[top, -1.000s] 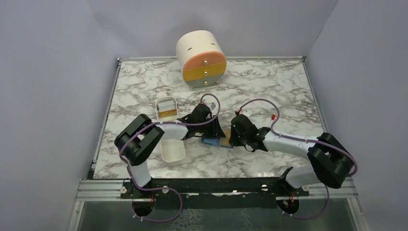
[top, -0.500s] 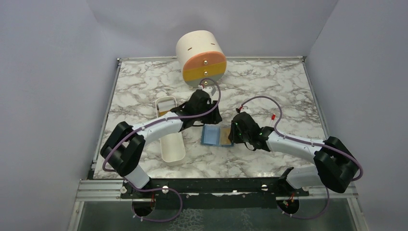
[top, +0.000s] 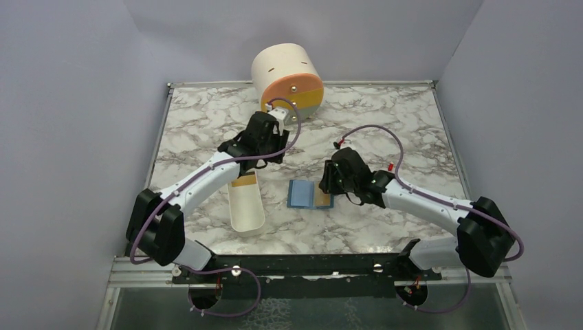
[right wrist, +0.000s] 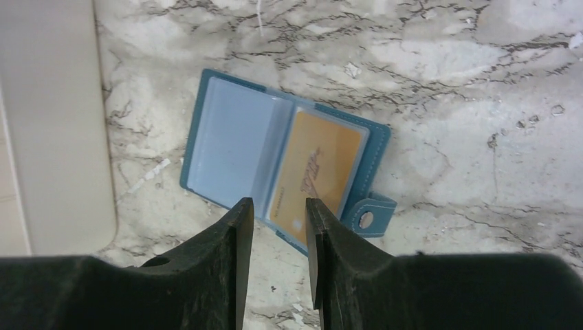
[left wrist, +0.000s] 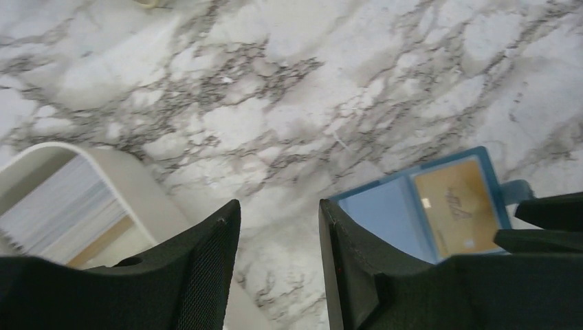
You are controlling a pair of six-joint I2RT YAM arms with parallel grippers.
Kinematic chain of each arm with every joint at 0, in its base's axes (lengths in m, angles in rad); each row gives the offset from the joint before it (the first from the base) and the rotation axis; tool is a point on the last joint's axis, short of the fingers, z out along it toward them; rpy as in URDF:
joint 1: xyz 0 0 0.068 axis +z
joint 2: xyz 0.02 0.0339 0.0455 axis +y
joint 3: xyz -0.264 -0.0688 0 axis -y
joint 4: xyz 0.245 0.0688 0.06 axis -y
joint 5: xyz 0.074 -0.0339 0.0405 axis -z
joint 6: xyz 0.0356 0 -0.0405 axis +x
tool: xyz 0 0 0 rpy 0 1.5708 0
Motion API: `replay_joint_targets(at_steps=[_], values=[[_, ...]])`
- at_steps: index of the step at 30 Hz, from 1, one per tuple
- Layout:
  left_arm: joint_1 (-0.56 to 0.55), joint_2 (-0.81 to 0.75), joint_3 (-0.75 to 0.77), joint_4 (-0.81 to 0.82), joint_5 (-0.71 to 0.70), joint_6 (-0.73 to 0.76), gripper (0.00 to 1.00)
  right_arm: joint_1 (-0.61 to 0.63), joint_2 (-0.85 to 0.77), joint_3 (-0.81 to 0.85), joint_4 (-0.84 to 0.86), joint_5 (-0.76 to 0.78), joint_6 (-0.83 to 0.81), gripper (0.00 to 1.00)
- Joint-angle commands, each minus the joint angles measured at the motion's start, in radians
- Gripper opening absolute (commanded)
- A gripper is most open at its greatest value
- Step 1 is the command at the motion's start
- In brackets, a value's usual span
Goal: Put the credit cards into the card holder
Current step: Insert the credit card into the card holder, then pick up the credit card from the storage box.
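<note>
We see our right gripper [right wrist: 277, 206] hovering half open and empty over the blue card holder [right wrist: 234, 148], which lies open on the marble table [right wrist: 447, 82] with one gold card [right wrist: 316, 168] pocketed. Our left gripper [left wrist: 277, 214], parted and empty too, hangs near the white tray [left wrist: 137, 179]. With nothing pinning it, we judge the holder may skid when the next card is pushed in.

No text can be read anywhere. The only marking is on the gold card [right wrist: 317, 172], which sits in one half of the open card holder [right wrist: 230, 148]. A short dark line of slanted script runs along its middle, too blurred to make out in either wrist view. A small pale square near one end is likewise illegible.
</note>
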Motion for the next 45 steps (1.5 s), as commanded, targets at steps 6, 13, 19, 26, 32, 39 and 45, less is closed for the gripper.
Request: replay_joint_targets(at_steps=[6, 13, 19, 26, 32, 39, 45], values=[[0.127, -0.107, -0.047, -0.049, 0.007, 0.339, 0.49, -0.005, 0.075, 0.067, 0.026, -0.128, 0.029, 0.34], [0.147, -0.129, -0.087, -0.028, 0.013, 0.537, 0.52, -0.004, 0.119, 0.049, 0.063, -0.165, 0.005, 0.34], [0.21, -0.109, -0.104, -0.003, -0.007, 0.614, 0.53, -0.004, 0.135, 0.042, 0.078, -0.159, -0.013, 0.34], [0.266, -0.07, -0.1, -0.056, -0.038, 0.702, 0.52, -0.004, 0.193, 0.057, 0.07, -0.147, -0.026, 0.34], [0.27, -0.121, -0.185, -0.026, -0.011, 0.874, 0.51, -0.004, 0.221, 0.086, 0.029, -0.111, -0.047, 0.34], [0.271, -0.105, -0.233, 0.095, -0.043, 0.935, 0.51, -0.004, 0.266, 0.136, 0.031, -0.133, -0.054, 0.34], [0.272, -0.087, -0.244, 0.104, -0.018, 0.993, 0.52, -0.004, 0.28, 0.143, 0.037, -0.141, -0.055, 0.34]])
